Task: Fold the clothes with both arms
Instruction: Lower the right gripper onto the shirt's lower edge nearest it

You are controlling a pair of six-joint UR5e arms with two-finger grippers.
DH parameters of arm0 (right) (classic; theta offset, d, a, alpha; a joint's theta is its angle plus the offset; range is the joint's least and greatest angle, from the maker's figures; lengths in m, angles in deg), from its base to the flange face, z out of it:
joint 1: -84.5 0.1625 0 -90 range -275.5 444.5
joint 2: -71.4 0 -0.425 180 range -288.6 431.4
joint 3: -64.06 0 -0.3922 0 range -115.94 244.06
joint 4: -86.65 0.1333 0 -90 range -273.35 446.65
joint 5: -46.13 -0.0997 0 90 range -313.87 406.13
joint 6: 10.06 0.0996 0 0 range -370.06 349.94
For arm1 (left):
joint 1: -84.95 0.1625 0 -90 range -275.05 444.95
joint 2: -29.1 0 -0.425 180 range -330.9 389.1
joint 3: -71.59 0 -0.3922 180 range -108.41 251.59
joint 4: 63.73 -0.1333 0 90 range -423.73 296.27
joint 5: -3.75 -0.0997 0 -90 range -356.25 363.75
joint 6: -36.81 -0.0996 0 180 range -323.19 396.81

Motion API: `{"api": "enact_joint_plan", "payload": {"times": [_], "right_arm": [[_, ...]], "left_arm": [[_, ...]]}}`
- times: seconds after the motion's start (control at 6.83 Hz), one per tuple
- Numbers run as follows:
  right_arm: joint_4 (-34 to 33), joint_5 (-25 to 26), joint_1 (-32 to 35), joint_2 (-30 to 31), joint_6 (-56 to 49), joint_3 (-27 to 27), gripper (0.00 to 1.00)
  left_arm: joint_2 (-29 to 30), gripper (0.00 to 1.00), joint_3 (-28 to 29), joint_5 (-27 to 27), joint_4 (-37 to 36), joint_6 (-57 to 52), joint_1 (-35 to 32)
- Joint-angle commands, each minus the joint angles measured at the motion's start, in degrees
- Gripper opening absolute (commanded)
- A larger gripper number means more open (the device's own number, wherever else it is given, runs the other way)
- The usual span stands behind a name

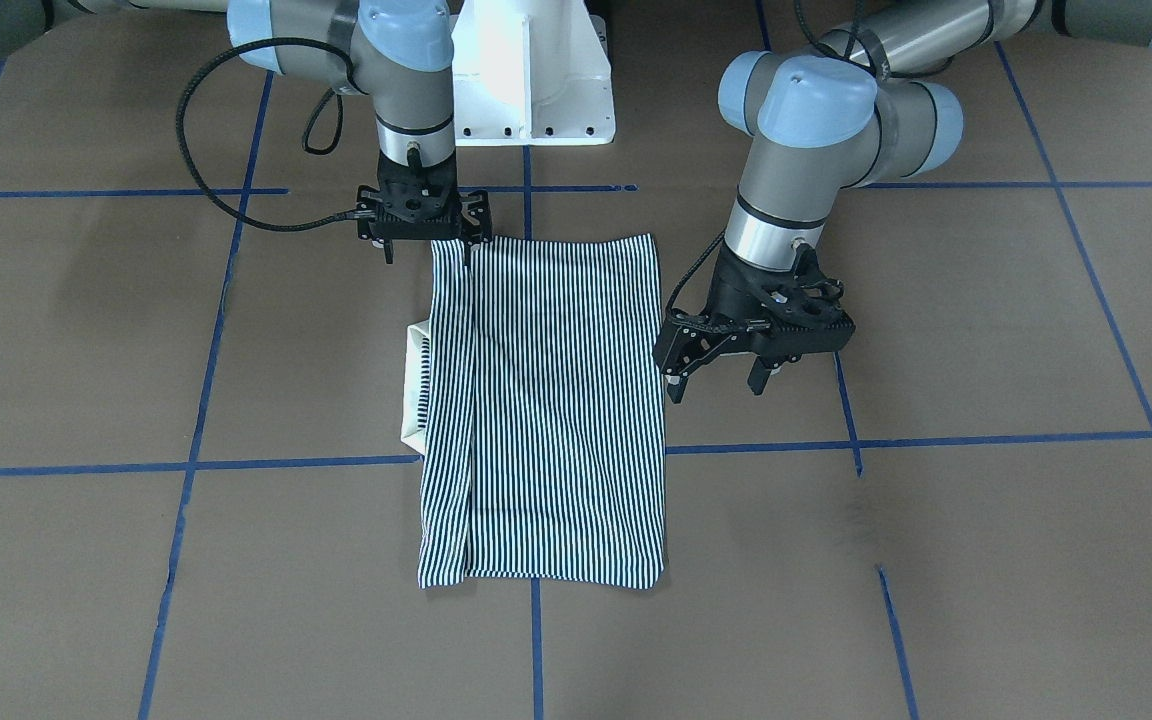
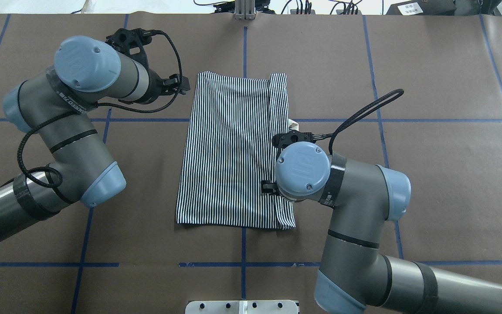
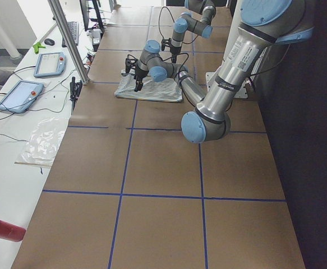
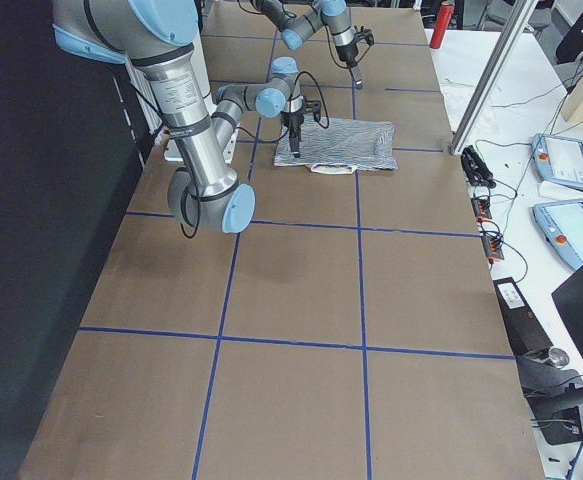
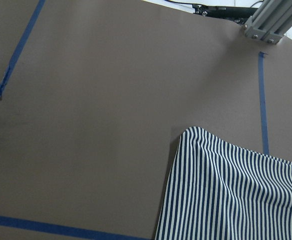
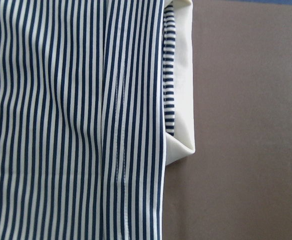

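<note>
The striped polo shirt lies flat on the brown table, folded into a long rectangle, with one side folded over along my right. Its cream collar pokes out on that side and also shows in the right wrist view. My right gripper hovers open over the shirt's near right corner, and in the overhead view it is hidden under its wrist. My left gripper is open and empty, just off the shirt's left edge near its far corner. It also shows in the overhead view.
The white pedestal base stands at the table's near edge. Blue tape lines grid the brown surface. A side bench with tablets and an aluminium post lies beyond the far edge.
</note>
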Motion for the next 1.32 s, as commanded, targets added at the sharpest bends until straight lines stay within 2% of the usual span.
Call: {"api": "enact_joint_plan", "payload": {"times": [0.0, 0.59, 1.17], "right_arm": [[-1.0, -0.3, -1.8, -1.3, -0.7, -2.7, 1.00], [-1.1, -0.5, -2.9, -0.9, -3.0, -5.4, 1.00], [-3.7, -1.1, -2.4, -0.8, -5.5, -5.0, 1.00]], "left_arm": [[-1.6, 1.00, -0.2, 0.1, 0.2, -0.2, 0.1], [-1.6, 1.00, -0.2, 0.1, 0.3, -0.2, 0.1], [-1.5, 1.00, -0.2, 0.1, 0.4, -0.2, 0.1]]}}
